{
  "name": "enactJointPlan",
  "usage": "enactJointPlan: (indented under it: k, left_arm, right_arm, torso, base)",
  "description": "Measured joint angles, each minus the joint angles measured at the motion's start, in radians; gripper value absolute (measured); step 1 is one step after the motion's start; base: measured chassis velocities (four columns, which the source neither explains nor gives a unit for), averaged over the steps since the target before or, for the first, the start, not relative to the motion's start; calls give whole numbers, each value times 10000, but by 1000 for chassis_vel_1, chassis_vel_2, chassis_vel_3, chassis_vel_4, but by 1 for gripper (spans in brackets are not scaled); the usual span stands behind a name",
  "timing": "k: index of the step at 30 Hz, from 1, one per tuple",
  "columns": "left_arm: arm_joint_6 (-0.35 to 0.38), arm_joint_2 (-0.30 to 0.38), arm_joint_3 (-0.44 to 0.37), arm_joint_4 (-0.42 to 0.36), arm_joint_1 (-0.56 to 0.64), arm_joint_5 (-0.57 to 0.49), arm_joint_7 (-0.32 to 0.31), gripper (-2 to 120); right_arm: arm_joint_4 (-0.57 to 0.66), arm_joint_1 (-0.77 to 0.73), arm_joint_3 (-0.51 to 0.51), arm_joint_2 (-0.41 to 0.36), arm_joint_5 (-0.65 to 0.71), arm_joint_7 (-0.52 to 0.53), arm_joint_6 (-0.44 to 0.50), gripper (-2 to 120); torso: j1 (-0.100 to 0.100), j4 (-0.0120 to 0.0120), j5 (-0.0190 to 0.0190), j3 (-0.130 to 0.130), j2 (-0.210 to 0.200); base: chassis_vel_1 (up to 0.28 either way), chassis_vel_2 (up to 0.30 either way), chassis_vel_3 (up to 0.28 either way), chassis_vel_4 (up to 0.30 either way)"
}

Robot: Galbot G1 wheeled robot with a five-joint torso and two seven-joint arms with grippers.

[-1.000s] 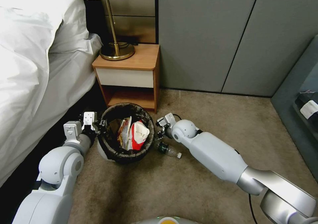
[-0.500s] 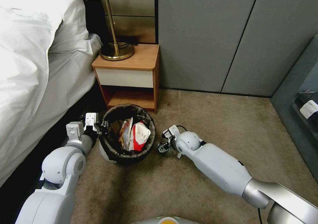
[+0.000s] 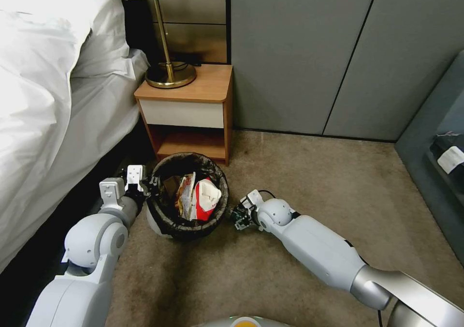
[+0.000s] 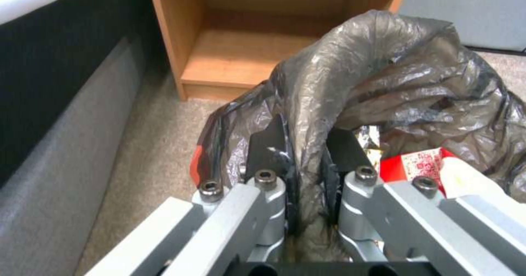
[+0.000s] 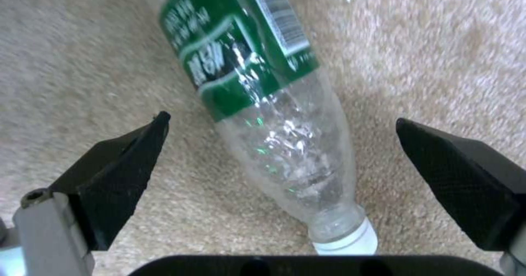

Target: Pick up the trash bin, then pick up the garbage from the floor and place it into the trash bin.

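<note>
Straddling the clear bottle (image 5: 274, 115) now, the right gripper (image 5: 282, 152) has dropped from beside the trash bin (image 3: 186, 196) to carpet, fingers spread wide either side, nothing squeezed yet. Left gripper (image 4: 298, 161) stays pinched on the bin's bagged rim.

Open carpet (image 3: 309, 172) lies right of the trash bin (image 3: 166, 220); the nightstand (image 3: 188, 114) behind and bed (image 3: 53, 124) to its left hem it in.
</note>
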Motion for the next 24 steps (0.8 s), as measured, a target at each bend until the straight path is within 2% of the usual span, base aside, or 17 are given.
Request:
enactJointPlan:
  k: [6,12,15,17,18,20,21,23,24]
  left_arm:
    - [1,-18,-18,28,3,11,18,5]
    - [0,-16,-27,83,-27,12,25,5]
    - [0,-18,-12,124,-56,29,31,5]
    - [0,-32,17,147,-85,41,37,5]
    - [0,-32,17,147,-85,41,37,5]
    - [0,-43,23,193,-139,47,43,5]
    - [0,-43,23,193,-139,47,43,5]
    - [0,-38,22,232,-160,52,44,5]
    - [0,-38,22,232,-160,52,44,5]
  right_arm:
    - [-1010,226,34,321,-395,-182,239,100]
    - [-1296,267,57,368,-559,-232,408,100]
    - [-1225,239,58,329,-565,-232,422,92]
    - [-1073,197,28,270,-568,-226,422,84]
    - [-1073,197,28,270,-568,-226,422,84]
    - [-936,152,-60,233,-601,-200,411,72]
    - [-936,152,-60,233,-601,-200,411,72]
    - [-815,125,-158,215,-647,-172,374,60]
    - [-815,125,-158,215,-647,-172,374,60]
  torso:
    - [1,0,0,0,0]
    - [0,0,0,0,0]
    - [0,0,0,0,0]
    - [0,0,0,0,0]
    - [0,0,0,0,0]
    - [0,0,0,0,0]
    - [0,0,0,0,0]
    - [0,0,0,0,0]
    - [0,0,0,0,0]
  base:
    - [0,0,0,0]
    - [0,0,0,0]
    - [0,0,0,0]
    - [0,0,0,0]
    - [0,0,0,0]
    - [0,0,0,0]
    - [0,0,0,0]
    - [0,0,0,0]
    - [0,0,0,0]
